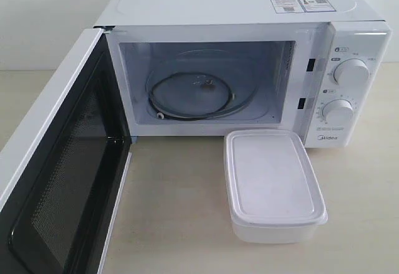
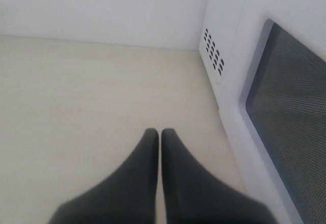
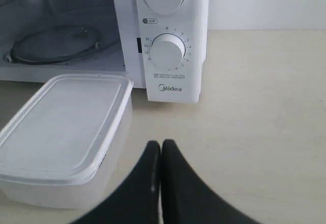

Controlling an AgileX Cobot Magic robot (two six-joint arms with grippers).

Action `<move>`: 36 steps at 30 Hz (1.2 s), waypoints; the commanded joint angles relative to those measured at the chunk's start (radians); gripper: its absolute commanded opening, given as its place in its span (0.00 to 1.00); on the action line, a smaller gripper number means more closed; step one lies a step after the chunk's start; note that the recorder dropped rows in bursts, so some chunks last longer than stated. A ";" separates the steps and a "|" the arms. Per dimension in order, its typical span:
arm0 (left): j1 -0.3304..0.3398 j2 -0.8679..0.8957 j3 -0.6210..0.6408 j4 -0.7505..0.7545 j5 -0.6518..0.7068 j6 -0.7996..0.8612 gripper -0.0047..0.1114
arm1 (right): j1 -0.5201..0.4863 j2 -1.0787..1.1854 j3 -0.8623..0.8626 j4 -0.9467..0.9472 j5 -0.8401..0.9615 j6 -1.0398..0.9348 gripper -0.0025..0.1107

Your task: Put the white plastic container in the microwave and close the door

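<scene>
Standing wide open on the left, the door [image 1: 56, 180] leaves the cavity of the microwave [image 1: 249, 12] exposed, with the glass turntable [image 1: 193, 93] visible inside. The microwave sits toward the back edge of the worktop [image 1: 181, 212]. The white plastic container [image 1: 272, 180], lid on, rests on the worktop right in front of it, below the knobs and the cavity's right end; I cannot tell whether it touches the front. The left fingers [image 2: 143, 175] are pressed together on nothing, held over the worktop alongside the door's outer face and pointing toward the back edge by the wall. The right fingers [image 3: 148, 186] are clenched and empty, aimed at the lower knob [image 3: 167, 51], well short of the container and higher than it
</scene>
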 commanded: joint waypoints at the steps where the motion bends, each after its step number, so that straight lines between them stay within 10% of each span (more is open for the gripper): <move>1: -0.002 -0.003 0.003 0.000 -0.001 0.000 0.08 | -0.002 -0.005 -0.001 0.002 -0.006 -0.004 0.02; 18: -0.002 -0.003 0.003 0.000 -0.003 0.000 0.08 | -0.002 -0.005 -0.001 -0.007 -0.028 -0.015 0.02; 36: -0.002 -0.003 0.003 0.000 -0.003 0.000 0.08 | -0.002 -0.005 -0.011 0.059 -0.661 -0.207 0.02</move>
